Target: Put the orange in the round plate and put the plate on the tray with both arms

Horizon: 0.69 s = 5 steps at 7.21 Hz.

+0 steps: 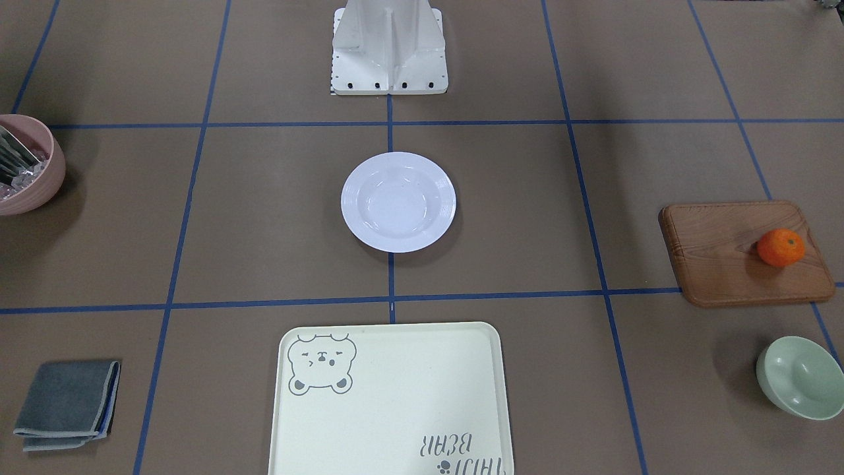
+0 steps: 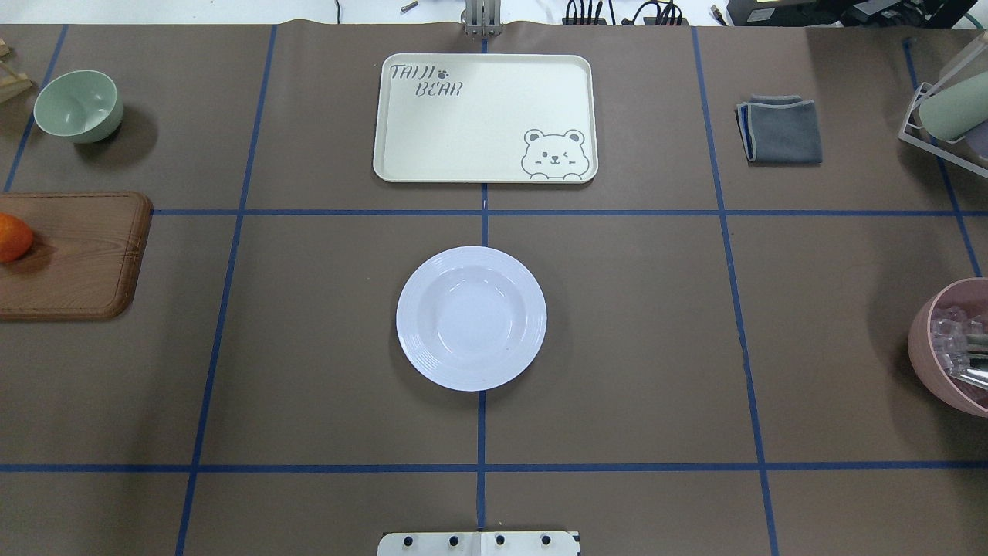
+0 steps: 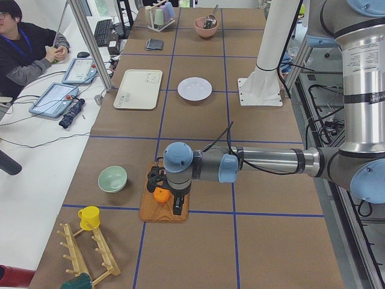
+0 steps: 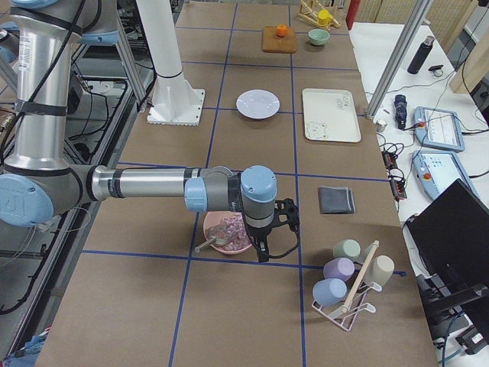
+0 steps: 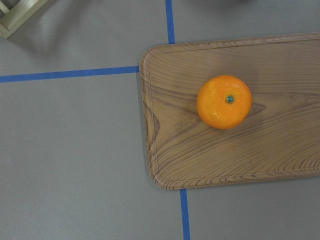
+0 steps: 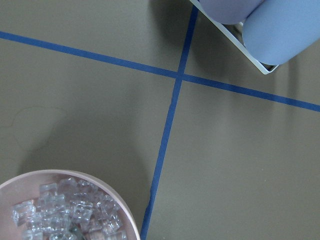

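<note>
The orange (image 5: 224,102) lies on a brown wooden board (image 5: 280,145) at the robot's left end of the table, also seen as the orange (image 1: 781,247) (image 2: 11,237). The white round plate (image 2: 471,318) (image 1: 398,202) sits bare in the table's middle. The cream bear tray (image 2: 478,123) (image 1: 395,409) lies just beyond the plate, with nothing on it. My left gripper (image 3: 155,180) hangs directly over the orange; I cannot tell if it is open or shut. My right gripper (image 4: 289,216) hovers beside the pink bowl (image 4: 226,232), far from the plate; its state is also unclear.
A pale green bowl (image 1: 801,377) stands near the board. The pink bowl (image 2: 922,340) holds clear cubes and a utensil. A folded grey cloth (image 2: 779,130) lies right of the tray. Mug racks (image 4: 348,279) (image 3: 84,247) stand at both table ends. A person sits beyond the table's far side.
</note>
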Motion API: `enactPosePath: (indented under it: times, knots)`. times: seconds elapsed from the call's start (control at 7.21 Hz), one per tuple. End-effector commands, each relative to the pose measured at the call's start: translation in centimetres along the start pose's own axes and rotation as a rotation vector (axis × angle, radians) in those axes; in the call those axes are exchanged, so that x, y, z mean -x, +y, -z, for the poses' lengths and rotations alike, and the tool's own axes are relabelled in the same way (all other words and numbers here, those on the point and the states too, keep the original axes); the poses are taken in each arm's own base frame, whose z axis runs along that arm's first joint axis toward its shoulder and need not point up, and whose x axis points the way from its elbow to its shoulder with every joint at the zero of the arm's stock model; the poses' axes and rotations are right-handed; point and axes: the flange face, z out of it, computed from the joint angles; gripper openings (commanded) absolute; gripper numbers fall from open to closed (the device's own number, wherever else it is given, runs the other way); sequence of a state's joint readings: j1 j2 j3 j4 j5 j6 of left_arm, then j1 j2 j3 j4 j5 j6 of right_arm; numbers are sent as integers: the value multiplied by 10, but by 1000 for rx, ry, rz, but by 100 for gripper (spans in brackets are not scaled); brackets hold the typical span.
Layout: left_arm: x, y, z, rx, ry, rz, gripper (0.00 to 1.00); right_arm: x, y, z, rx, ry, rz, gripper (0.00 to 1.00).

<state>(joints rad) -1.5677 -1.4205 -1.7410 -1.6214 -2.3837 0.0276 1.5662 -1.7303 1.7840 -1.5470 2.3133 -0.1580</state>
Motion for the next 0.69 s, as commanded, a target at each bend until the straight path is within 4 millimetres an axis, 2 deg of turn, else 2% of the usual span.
enactPosePath:
  times: [0.0,0.28,0.55]
  knots:
    - [-2,0,3,-6,3,-1,98,1,-1,3,-6,1,4,100]
    - [-14,-1,15,-28,-4,-26,98,6,-4,7,-15,2,14,100]
    - [-27,-10,30,-73,-4,-62,98,13,-8,16,-80,9,61,100]
